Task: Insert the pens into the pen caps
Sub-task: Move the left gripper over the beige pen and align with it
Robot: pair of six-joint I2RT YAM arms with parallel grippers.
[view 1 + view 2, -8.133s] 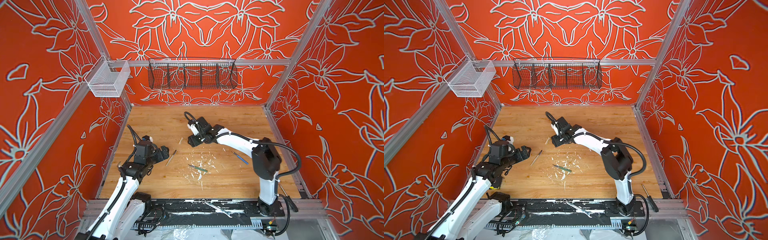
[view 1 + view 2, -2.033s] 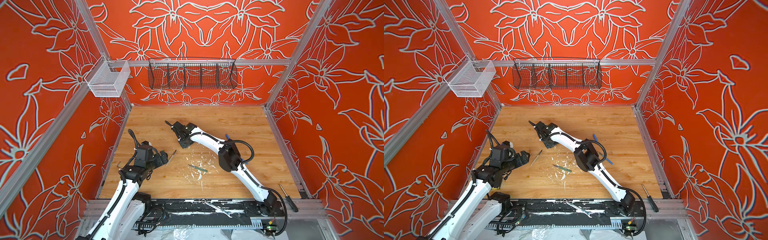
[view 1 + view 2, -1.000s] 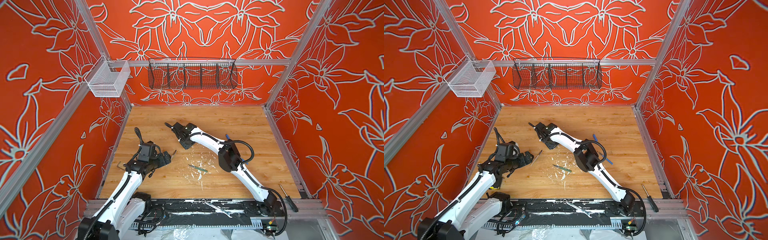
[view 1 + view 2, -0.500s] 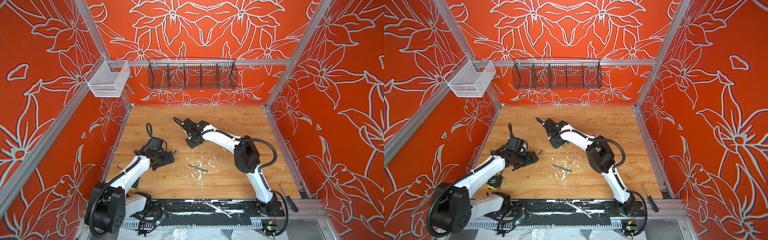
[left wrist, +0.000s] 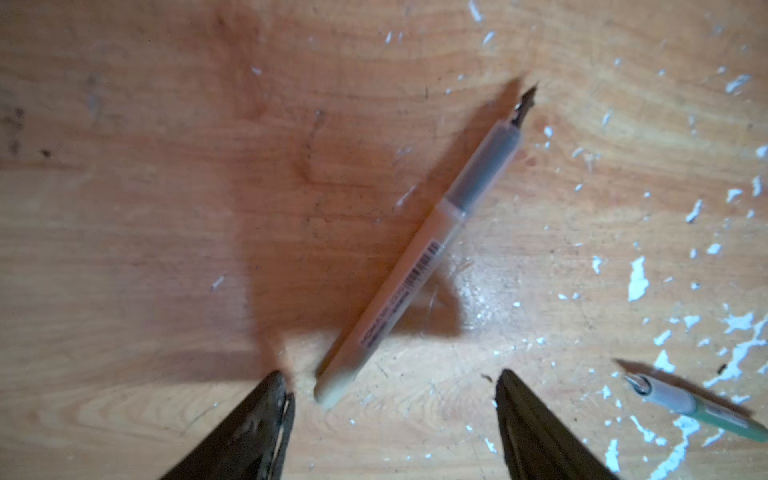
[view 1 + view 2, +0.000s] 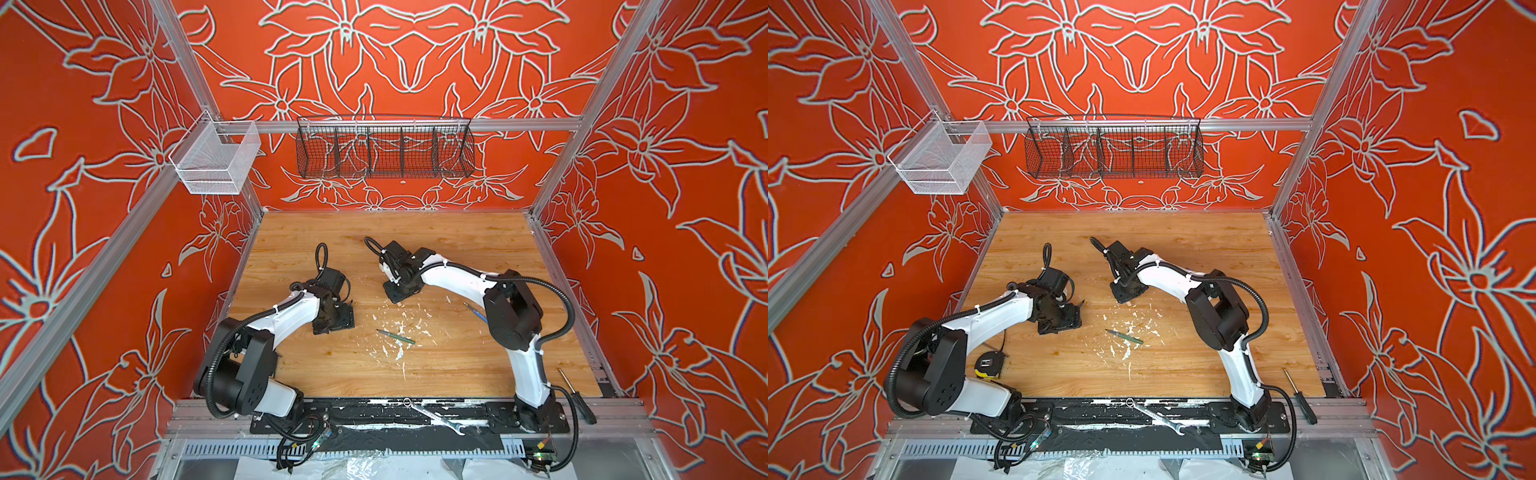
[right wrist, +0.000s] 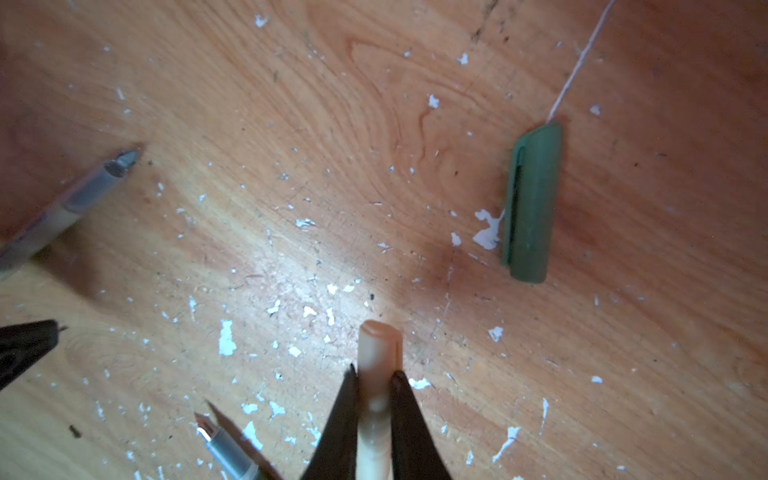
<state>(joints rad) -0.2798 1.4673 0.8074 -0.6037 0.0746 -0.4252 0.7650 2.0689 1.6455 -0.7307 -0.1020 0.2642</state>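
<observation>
Top view: green pen (image 6: 395,336) at middle of table (image 6: 457,237), blue pen (image 6: 475,311) nearer right edge.
Left wrist: left gripper (image 5: 392,380) jaws apart, tail of beige pen (image 5: 415,257) between them.
Right wrist: right gripper (image 7: 376,372) clamped on beige cap (image 7: 380,345); green cap (image 7: 534,203) lies loose.

Bright, even light in both top views; wrist views dimmer and softly blurred.
A broad shadow is cast on the table (image 5: 124,208) beside the beige pen (image 5: 399,274), and glare is seen by its barrel.
</observation>
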